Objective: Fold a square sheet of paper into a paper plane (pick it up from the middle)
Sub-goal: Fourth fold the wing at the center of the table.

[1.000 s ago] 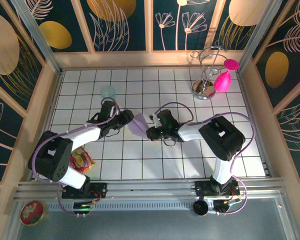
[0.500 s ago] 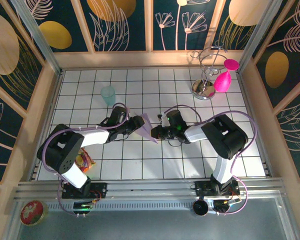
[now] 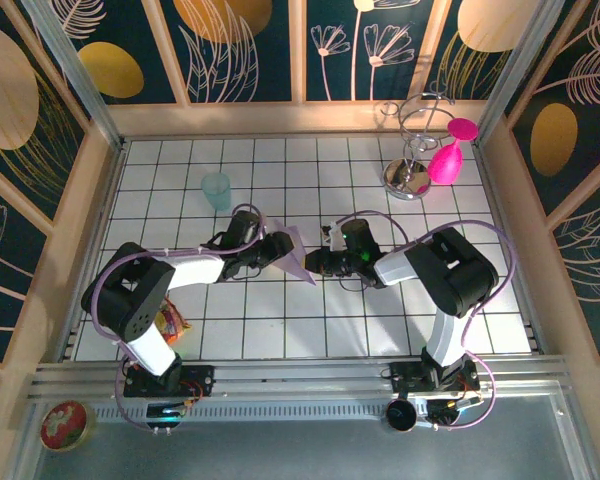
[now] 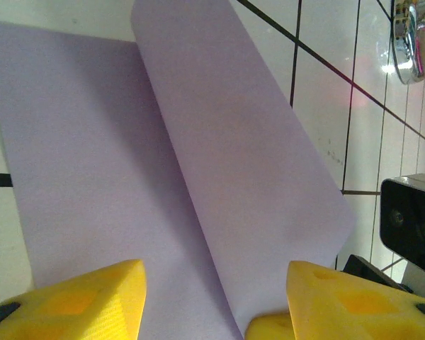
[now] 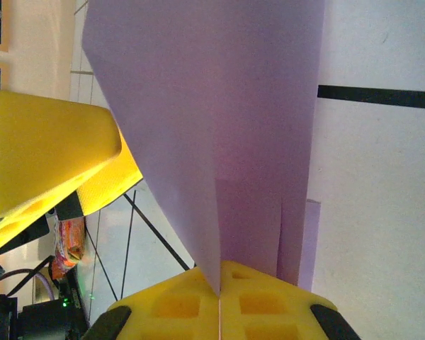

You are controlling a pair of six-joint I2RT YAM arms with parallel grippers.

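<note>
Seen from above, the lilac sheet of paper (image 3: 296,254) sits partly folded in the middle of the worktop (image 3: 280,330), between the left end effector (image 3: 278,250) and the right end effector (image 3: 316,263). A teal cup (image 3: 216,189) stands well behind the left arm. A wire stand (image 3: 412,140) with a pink bulb (image 3: 445,163) is in the far right corner, and a snack packet (image 3: 166,322) lies near the left arm's base. The worktop is white tile with dark lines, walled by leaf-patterned panels (image 3: 250,50) (dark blue, wood-framed).

In the left wrist view, the yellow fingers (image 4: 85,297) stand apart, pinching nothing. The creased sheet spreads between them over the tiles, one flap raised.

In the right wrist view, the fingers (image 5: 170,312) are closed tight on the sheet's edge, and the paper rises from their seam. The other arm's yellow finger crowds in from the left, just beside the paper.
</note>
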